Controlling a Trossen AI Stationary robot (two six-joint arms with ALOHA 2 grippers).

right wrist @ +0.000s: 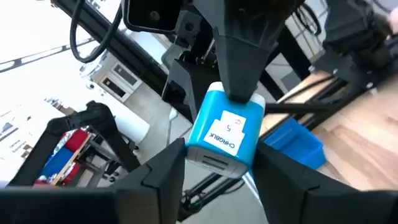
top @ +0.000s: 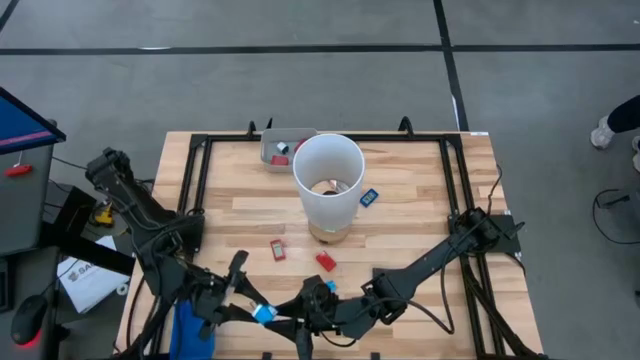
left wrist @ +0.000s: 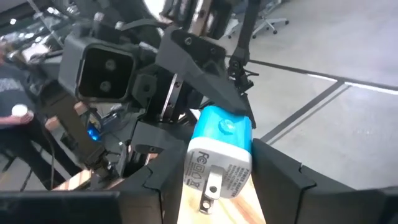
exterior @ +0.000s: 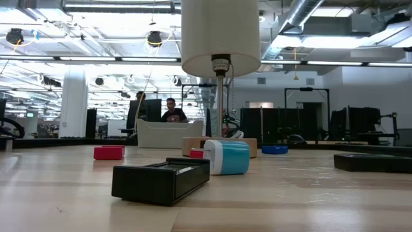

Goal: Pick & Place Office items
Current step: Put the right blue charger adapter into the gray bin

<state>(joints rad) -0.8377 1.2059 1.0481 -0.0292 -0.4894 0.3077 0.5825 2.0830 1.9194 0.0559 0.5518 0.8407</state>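
Note:
A light blue charger block (top: 264, 313) with a white plug face hangs above the table's near edge, between my two grippers. My left gripper (top: 250, 308) comes at it from the left and my right gripper (top: 292, 318) from the right. Both are closed on it. Two red pieces (top: 278, 250) (top: 325, 262) lie on the wood in front of the white cylinder (top: 327, 180). A blue-and-black piece (top: 368, 197) lies to the cylinder's right. My left gripper pinches the charger's plug end (left wrist: 194, 163) between its two fingers, one on each side. The fingers lie level and reach in from the table's left. The charger is lifted clear of the table, prongs toward my left wrist. My right gripper has the charger's labelled end (right wrist: 198, 144) between its two fingers, which stand against its two sides. The fingers come in level from the table's right. The charger hangs clear, and a left finger (right wrist: 242, 62) rests on its far end.
A grey tray (top: 283, 148) holding small pieces stands at the far edge behind the cylinder. A blue tray (top: 190, 330) sits at the near left under my left arm. A black frame (top: 200, 170) runs around the table. In the low view a black piece (exterior: 161, 180) lies in front.

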